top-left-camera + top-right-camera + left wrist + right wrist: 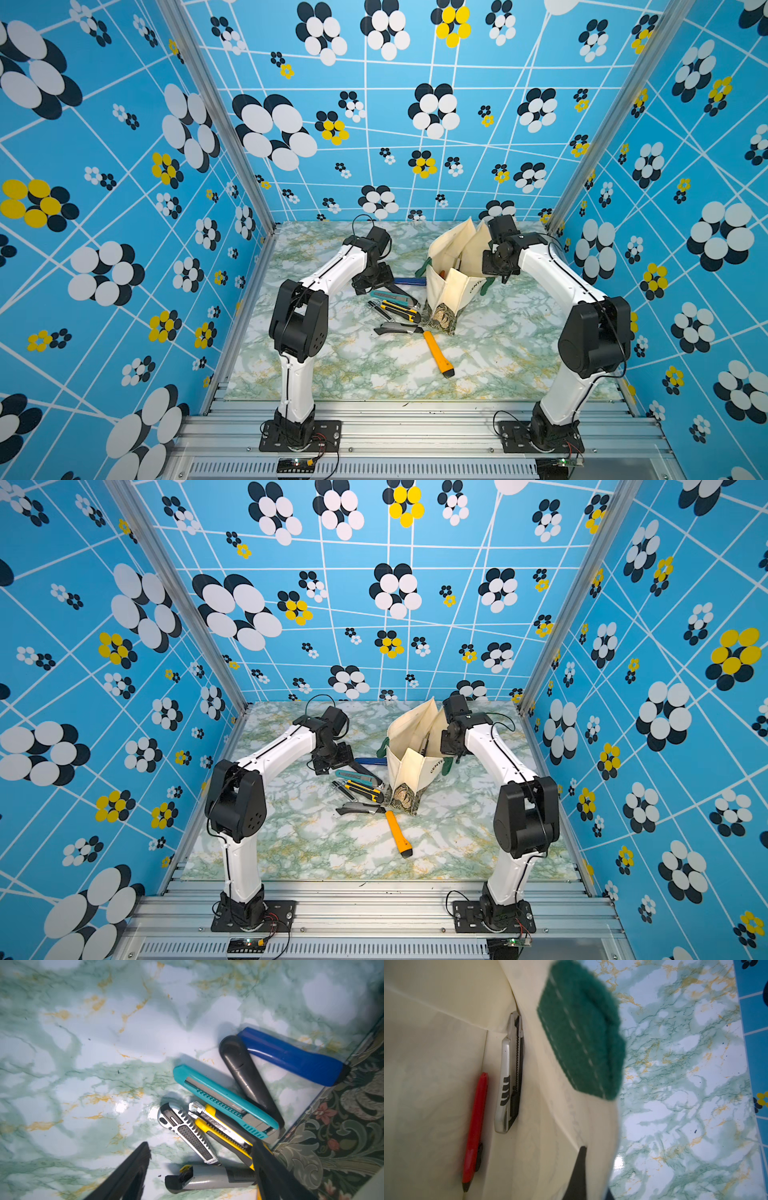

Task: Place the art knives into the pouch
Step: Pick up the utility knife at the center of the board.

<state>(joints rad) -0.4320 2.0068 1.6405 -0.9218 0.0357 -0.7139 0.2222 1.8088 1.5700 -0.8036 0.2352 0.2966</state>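
Observation:
Several art knives lie in a heap left of the pouch: blue, dark grey, teal, yellow, silver and a grey one. My left gripper hangs open over the heap, and the grey knife shows between its fingers, untouched. The cream pouch stands with its mouth open. My right gripper is shut on its upper wall, one finger inside. In the pouch lie a red knife and a silver one.
An orange knife lies alone nearer the front. The pouch's green handle hangs over its outer side. Its leafy patterned bottom band touches the heap. Blue flowered walls close the marble table on three sides.

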